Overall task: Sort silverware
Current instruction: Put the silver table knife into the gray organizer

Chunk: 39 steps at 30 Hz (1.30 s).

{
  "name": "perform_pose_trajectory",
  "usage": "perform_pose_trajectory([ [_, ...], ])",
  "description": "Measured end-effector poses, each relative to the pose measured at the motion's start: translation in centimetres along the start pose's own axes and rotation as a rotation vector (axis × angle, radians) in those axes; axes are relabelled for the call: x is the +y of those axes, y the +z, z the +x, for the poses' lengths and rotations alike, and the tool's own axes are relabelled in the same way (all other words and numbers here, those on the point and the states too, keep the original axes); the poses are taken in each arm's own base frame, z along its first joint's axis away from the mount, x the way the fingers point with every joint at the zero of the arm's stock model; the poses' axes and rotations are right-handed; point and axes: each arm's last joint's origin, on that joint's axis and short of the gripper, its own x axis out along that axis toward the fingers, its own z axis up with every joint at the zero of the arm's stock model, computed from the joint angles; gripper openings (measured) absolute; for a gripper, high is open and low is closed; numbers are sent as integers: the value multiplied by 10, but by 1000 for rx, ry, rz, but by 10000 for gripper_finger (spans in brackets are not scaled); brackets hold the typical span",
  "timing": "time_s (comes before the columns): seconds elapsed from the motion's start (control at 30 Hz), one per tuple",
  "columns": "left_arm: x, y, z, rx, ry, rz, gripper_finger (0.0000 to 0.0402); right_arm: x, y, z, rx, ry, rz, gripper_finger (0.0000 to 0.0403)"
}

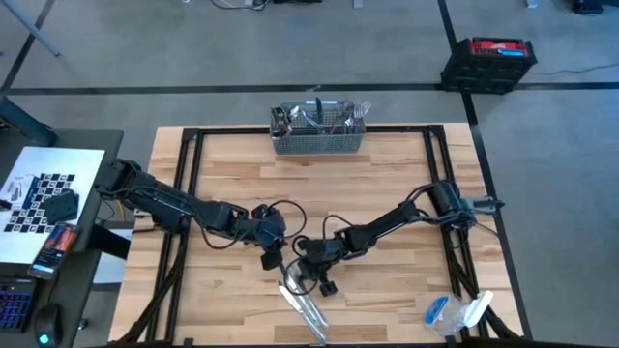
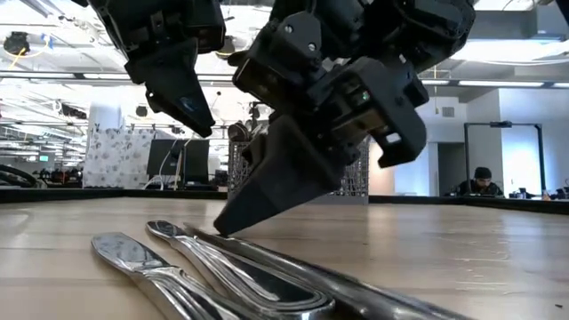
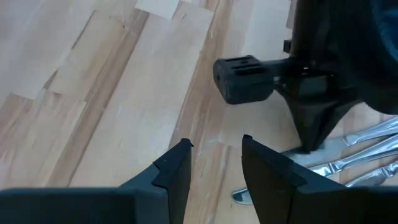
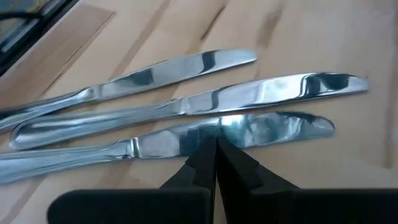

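Three table knives (image 4: 186,106) lie side by side near the middle of the tabletop's (image 1: 406,290) front edge, their blades close together and roughly parallel. The right end effector (image 1: 316,275) is down low right over them, its two dark fingers (image 4: 214,165) pressed together with no gap, the tips sitting at the edge of the nearest knife's blade; nothing is clamped between them, though whether the tips actually touch the metal I cannot tell. From table height the closed tip (image 2: 244,209) comes down to a wedge just above the wood, beside the knife blades (image 2: 178,258) lying in the foreground. The left end effector (image 1: 270,248) hangs just beside it, toward the left side of the tabletop, lifted off the surface, its fingers (image 3: 171,171) parted a little and holding nothing, bare wood showing between them. At the middle of the far edge stands a grey wire-mesh basket (image 1: 317,141) with more silverware (image 1: 329,118) standing in it, handles and fork tines poking up above the rim. Near the front right corner lies a clear plastic bag (image 1: 455,313) with a touch of blue.
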Motion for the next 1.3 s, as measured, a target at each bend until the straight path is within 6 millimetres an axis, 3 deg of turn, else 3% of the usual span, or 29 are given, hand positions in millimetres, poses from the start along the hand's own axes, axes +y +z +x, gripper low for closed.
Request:
perform_pose_trajectory([
  [0.13, 0, 0, 0, 0, -1, 4, 125, -3, -6, -1, 78, -49, -16, 0],
  [0.4, 0, 0, 0, 0, -1, 12, 125, -33, -19, -16, 235, -69, 15, 0],
  [0.57, 0, 0, 0, 0, -1, 41, 125, -46, -14, -34, 237, -26, 64, 0],
  [0.67, 0, 0, 0, 0, -1, 50, 125, -38, -4, -38, 176, -34, 54, 0],
  [0.83, 0, 0, 0, 1, -2, 50, 125, -21, 16, -25, -25, -40, 5, 0],
  [1.0, -2, -1, -1, 2, -7, 44, 125, -14, 5, -12, -13, -48, 40, 0],
  [1.3, -2, -1, -1, 1, -9, 24, 125, -8, 18, -13, -113, -45, 40, 0],
])
